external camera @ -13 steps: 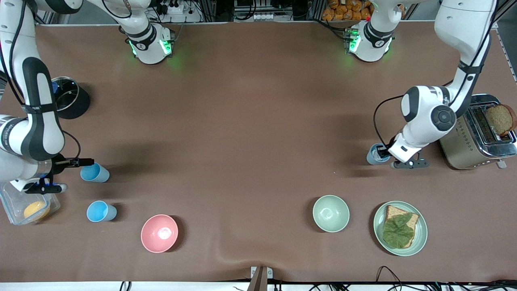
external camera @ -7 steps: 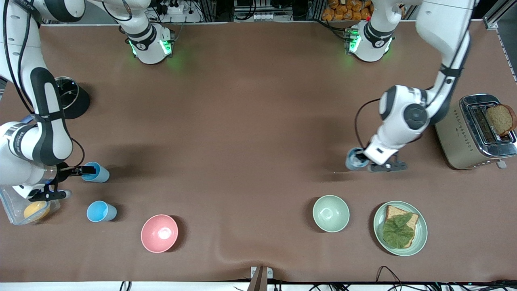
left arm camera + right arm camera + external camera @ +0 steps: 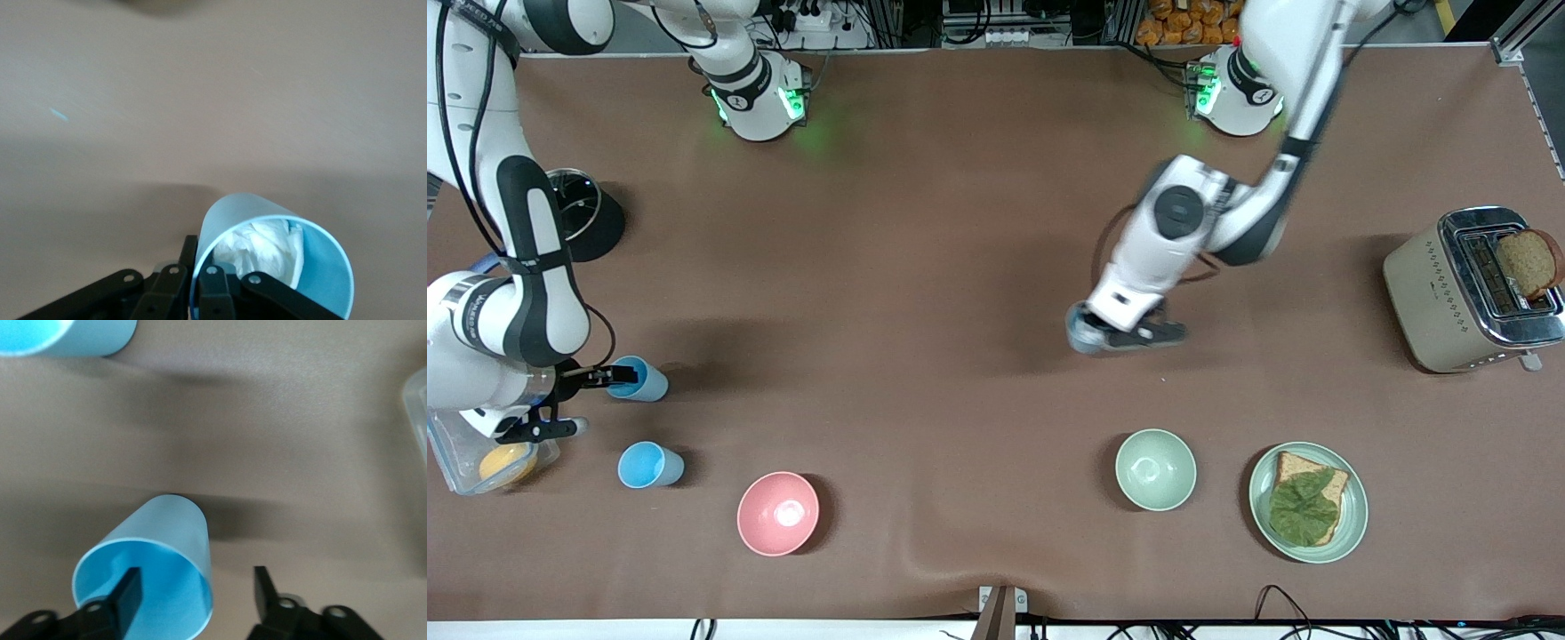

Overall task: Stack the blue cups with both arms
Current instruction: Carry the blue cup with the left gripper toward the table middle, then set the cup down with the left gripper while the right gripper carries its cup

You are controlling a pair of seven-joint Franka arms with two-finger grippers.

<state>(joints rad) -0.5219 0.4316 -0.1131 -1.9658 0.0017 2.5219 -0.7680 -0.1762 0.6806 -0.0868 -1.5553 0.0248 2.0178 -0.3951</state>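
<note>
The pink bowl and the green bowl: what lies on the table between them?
Nothing: the front view shows only bare brown table between the pink bowl and the green bowl.

pink bowl (image 3: 777, 513) | green bowl (image 3: 1155, 468) | sandwich plate (image 3: 1354, 524) | toaster (image 3: 1440, 298)

Brown table (image 3: 960, 222) with cups (image 3: 649, 465), bowls (image 3: 777, 513), plate (image 3: 1307, 502), toaster (image 3: 1467, 302).

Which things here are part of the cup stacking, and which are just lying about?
In the job:
- grey-blue cup, gripped in the left claw
- sky-blue cup, with the right claw open around its wall
- second sky-blue cup, nearer the camera

Lying about:
- pink bowl
- green bowl
- plate with a sandwich
- toaster
- black pot
- plastic tub
</note>
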